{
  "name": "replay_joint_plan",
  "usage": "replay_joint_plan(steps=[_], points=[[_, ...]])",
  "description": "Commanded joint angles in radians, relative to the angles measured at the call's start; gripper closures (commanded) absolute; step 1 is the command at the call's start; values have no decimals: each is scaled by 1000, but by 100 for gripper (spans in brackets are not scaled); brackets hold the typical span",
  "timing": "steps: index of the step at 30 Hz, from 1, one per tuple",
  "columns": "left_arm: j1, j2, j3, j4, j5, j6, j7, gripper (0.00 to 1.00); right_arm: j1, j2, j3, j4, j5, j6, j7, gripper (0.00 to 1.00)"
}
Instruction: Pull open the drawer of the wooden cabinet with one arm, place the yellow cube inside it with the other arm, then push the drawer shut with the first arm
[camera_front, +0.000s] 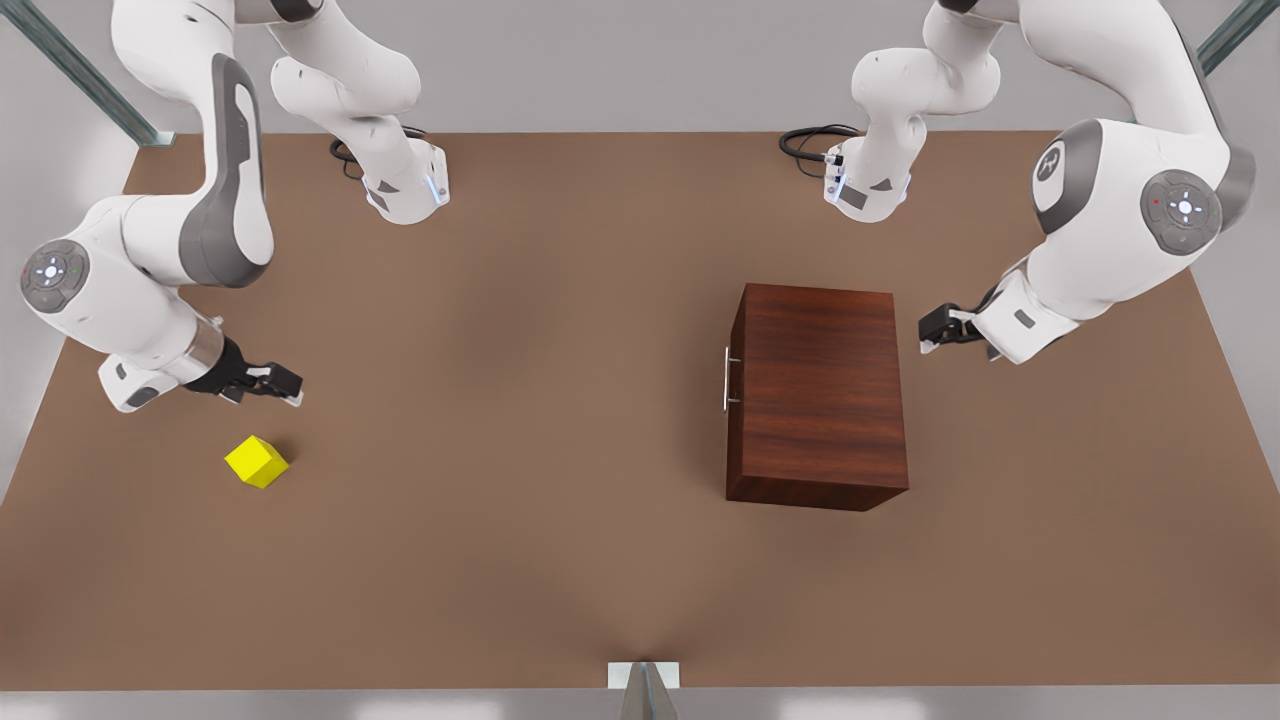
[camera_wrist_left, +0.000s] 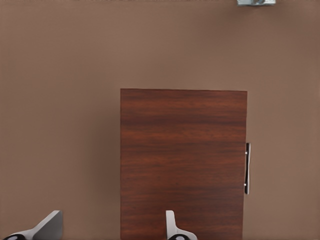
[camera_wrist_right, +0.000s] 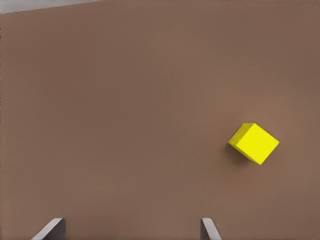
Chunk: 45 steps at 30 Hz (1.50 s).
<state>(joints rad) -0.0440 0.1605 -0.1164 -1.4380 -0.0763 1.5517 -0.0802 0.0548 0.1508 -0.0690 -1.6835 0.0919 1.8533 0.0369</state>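
On the brown table (camera_front: 560, 420), the wooden cabinet (camera_front: 818, 395) is seen with its drawer (camera_front: 731, 390) apparently fully shut, its handle (camera_front: 727, 379) turned toward the front view's left. The left gripper (camera_front: 931, 331) is held just beside the cabinet's far side with fingers spread, so the handle must be reached around the cabinet. The yellow cube (camera_front: 257, 461) lies well apart from the cabinet, near the right gripper (camera_front: 290, 385), whose fingers (camera_wrist_right: 52, 229) are also spread, presumably ready for a pick-up.

Both claws' fingers (camera_wrist_left: 50, 226) cropped (tips alone), drawer (camera_front: 735, 385) front edge-on.
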Motion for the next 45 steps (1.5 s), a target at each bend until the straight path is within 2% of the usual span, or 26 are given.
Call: replay_joint_plan(steps=[1,3,5,8,11,15,21,23,30,45], points=[[-2,1,-2,1,0,16,-13,0,0,0,0,1,0,14,21,0],[-22,7,-2,21,0,18,-16,0,-1,0,0,-1,9,12,31,0],[-77,45,-3,21,38,30,-20,0,-12,-2,-14,5,2,-2,254,0],[-322,122,-3,88,109,28,-328,0,-12,29,-11,19,-60,-14,649,0],[-493,198,-2,113,188,41,-526,0,-52,59,-17,22,46,26,687,0],[-606,280,-2,111,201,123,-811,0,-121,141,-18,119,54,9,696,0],[-656,383,0,84,222,300,-1099,0,-145,219,-14,151,45,20,704,0],[-649,376,8,-9,224,392,-1115,0,-147,219,-14,151,46,20,704,0],[-654,367,12,-105,460,384,-955,0,-145,222,-12,151,43,20,702,0],[-666,384,12,-177,578,375,-935,0,-144,227,-12,151,40,20,701,0]])
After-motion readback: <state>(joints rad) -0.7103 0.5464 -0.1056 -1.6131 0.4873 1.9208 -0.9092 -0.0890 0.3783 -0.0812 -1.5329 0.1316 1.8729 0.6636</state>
